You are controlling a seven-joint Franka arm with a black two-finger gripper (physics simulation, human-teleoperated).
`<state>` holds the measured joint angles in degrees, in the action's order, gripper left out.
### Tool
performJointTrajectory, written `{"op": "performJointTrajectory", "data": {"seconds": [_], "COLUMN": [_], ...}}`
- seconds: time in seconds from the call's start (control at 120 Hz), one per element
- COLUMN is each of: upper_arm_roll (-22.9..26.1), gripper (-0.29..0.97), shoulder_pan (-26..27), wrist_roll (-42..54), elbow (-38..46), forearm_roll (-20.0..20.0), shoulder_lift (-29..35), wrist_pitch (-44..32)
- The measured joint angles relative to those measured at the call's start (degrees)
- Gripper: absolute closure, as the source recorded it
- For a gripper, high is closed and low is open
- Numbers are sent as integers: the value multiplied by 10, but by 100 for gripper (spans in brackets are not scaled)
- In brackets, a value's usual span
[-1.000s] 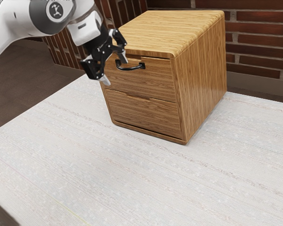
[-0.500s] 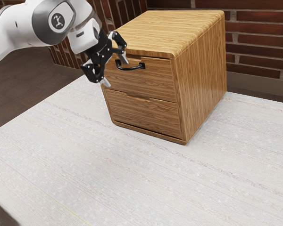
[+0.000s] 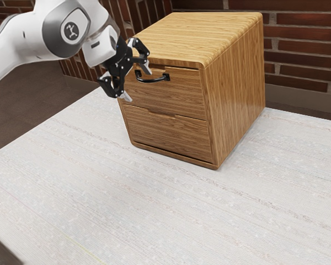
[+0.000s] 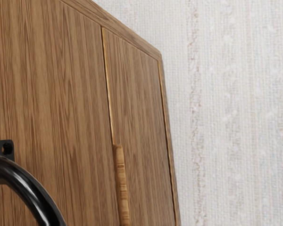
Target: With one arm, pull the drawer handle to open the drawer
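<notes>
Two drawers: stacked in the cabinet (image 3: 234, 83) front; top drawer (image 3: 171, 94) and lower drawer (image 3: 168, 132) both sit flush with it.
Task's thing: black drawer handle (image 3: 153, 79) on the top drawer, just under the cabinet's top edge.
Pincer: gripper (image 3: 135, 81) spread wide, holding nothing, at the handle end by the cabinet's front corner.
Open room: bare table (image 3: 154, 210) in front of the cabinet.
Cut off: wrist view crops the handle; finger contact unclear.
</notes>
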<state>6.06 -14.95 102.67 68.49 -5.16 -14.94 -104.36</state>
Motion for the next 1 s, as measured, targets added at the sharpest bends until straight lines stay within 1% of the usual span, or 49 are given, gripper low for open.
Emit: {"op": "performJointTrajectory", "data": {"seconds": [0.117, 0.358, 0.442, 0.533, 0.783, 1.0], "upper_arm_roll": [-1, -1, -1, -3, -3, -4], "gripper": [1, 7, 5, 7, 14, 23], "shoulder_pan": [0, -1, -1, -1, -1, 0], "wrist_roll": [3, 8, 9, 10, 12, 11], "elbow": [0, 6, 7, 8, 8, 8], "forearm_roll": [-1, -1, -1, -2, -4, -4], "shoulder_lift": [-1, -2, -2, -2, -1, 0], "wrist_pitch": [-2, -6, -8, -9, -10, -9]}}
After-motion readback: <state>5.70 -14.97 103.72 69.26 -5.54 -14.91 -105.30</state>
